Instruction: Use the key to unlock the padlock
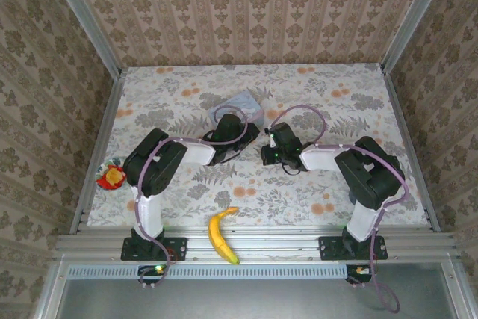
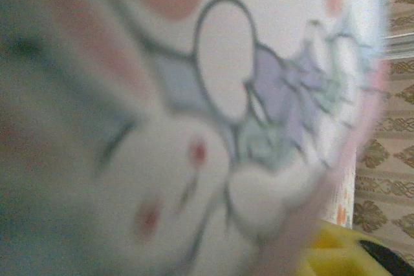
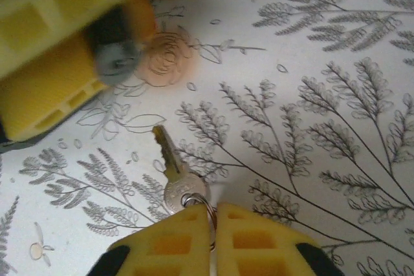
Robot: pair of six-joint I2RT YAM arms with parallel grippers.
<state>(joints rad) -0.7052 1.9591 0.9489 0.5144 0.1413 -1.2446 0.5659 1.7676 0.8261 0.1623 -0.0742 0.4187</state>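
Note:
The key (image 3: 173,171), slim and silvery, lies flat on the flowered cloth with its blade pointing away from me. My right gripper (image 3: 213,214) is shut on the wire ring threaded through its head. In the right wrist view a small dark padlock (image 3: 116,53) shows, blurred, between the yellow fingers (image 3: 58,4) of my left gripper, just above the cloth. From above, the left gripper (image 1: 245,134) and the right gripper (image 1: 267,155) sit close together at the table's middle, facing each other.
The pale blue tin (image 1: 243,104) lies just behind the left gripper, and its cartoon lid (image 2: 226,69) sits blurred right against the left wrist camera. A banana (image 1: 221,235) lies at the near edge. A red and yellow toy (image 1: 112,176) sits at the left rail.

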